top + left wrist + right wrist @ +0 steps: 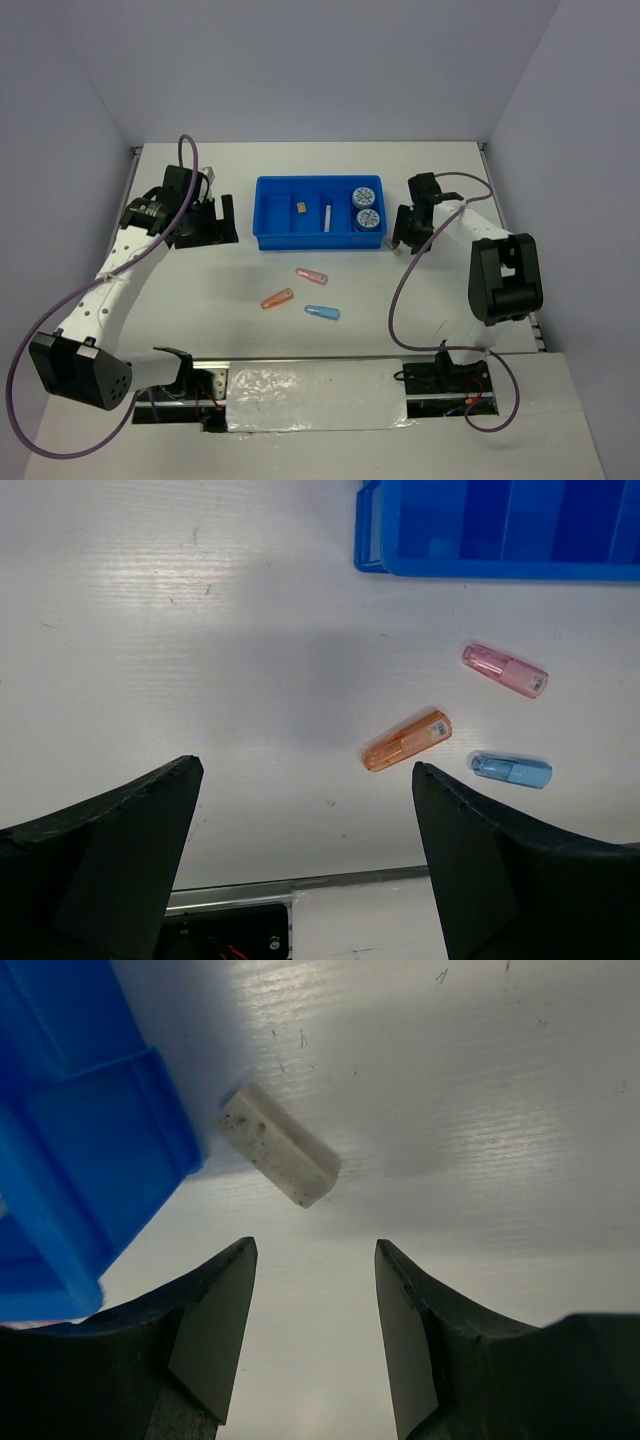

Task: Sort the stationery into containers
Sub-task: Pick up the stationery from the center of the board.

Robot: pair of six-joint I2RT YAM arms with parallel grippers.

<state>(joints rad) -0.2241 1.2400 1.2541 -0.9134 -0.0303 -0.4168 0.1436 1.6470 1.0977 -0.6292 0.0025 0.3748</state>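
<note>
Right gripper (313, 1260), parted, hangs over whitish block (279, 1159) just beside tray (318, 243) corner. Left gripper (305, 770) gapes wide, left of tray. Orange capsule (407, 740), pink capsule (505, 670), blue capsule (511, 770) lie off tray's near side.

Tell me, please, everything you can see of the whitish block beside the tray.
The whitish block is a small rectangular bar, off-white with dark speckles, matte like an eraser, and looks whole. It lies flat on the white table, set diagonally, right beside the blue tray, at its outer wall; whether they touch cannot be told. The right gripper hangs open near it, its fingers not touching it.
</note>
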